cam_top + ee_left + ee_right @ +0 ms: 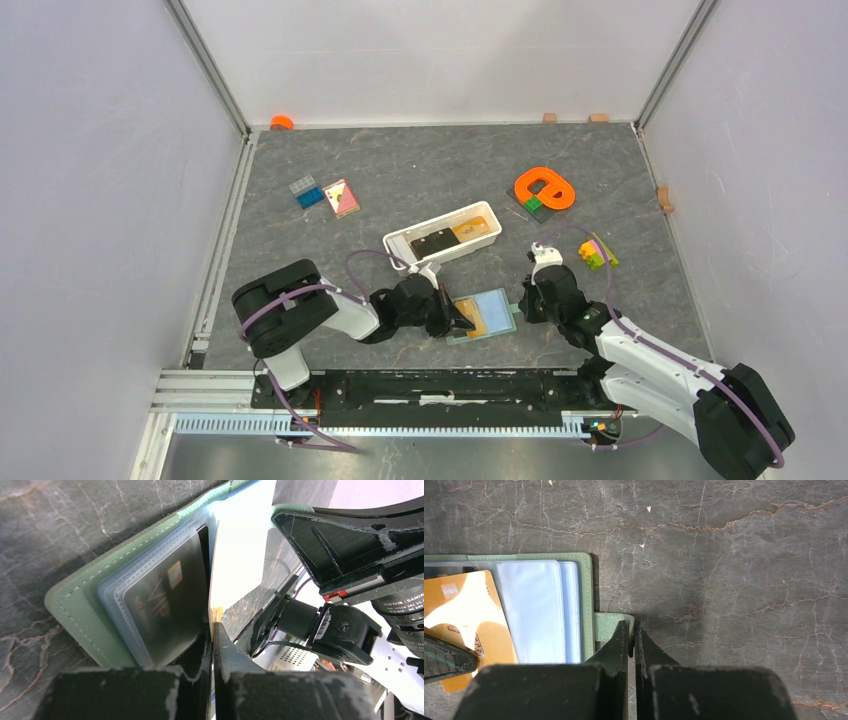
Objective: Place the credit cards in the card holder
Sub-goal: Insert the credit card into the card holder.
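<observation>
The green card holder lies open on the table, its pale blue sleeves up. My left gripper is shut on a tan credit card and holds it over the holder's left half; in the left wrist view the card stands edge-on between the fingertips. A black credit card sits inside a clear sleeve of the holder. My right gripper is shut on the holder's green snap tab at its right edge. The tan card also shows there.
A long white tray behind the holder holds a black card and a tan card. Orange rings, small coloured blocks, a blue block and a pink card lie farther back.
</observation>
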`<act>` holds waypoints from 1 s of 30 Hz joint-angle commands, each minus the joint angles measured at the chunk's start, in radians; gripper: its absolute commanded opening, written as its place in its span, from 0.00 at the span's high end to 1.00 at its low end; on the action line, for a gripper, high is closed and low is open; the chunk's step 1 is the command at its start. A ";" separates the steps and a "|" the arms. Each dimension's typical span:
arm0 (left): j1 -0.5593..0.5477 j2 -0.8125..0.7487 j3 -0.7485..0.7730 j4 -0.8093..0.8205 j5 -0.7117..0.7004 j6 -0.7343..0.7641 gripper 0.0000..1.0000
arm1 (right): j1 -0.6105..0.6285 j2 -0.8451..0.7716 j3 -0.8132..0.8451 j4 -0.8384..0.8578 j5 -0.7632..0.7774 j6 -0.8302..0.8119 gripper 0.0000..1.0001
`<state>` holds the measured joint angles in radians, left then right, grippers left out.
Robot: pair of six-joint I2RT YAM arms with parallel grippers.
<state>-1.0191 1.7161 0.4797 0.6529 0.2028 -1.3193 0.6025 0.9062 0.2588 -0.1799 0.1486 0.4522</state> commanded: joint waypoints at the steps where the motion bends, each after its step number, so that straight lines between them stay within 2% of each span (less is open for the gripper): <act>1: -0.007 0.042 0.020 -0.126 -0.023 0.030 0.98 | 0.003 0.002 0.009 -0.054 0.040 0.002 1.00; 17: 0.031 0.059 0.033 -0.137 0.051 0.129 0.98 | 0.003 -0.003 0.009 -0.069 0.041 0.002 1.00; 30: 0.053 0.063 -0.031 -0.083 0.039 0.033 0.98 | 0.004 0.008 0.019 -0.080 0.043 0.003 1.00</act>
<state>-0.9836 1.7496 0.5076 0.6624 0.2855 -1.2495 0.6025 0.9043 0.2619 -0.1905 0.1566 0.4522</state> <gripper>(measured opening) 0.037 0.023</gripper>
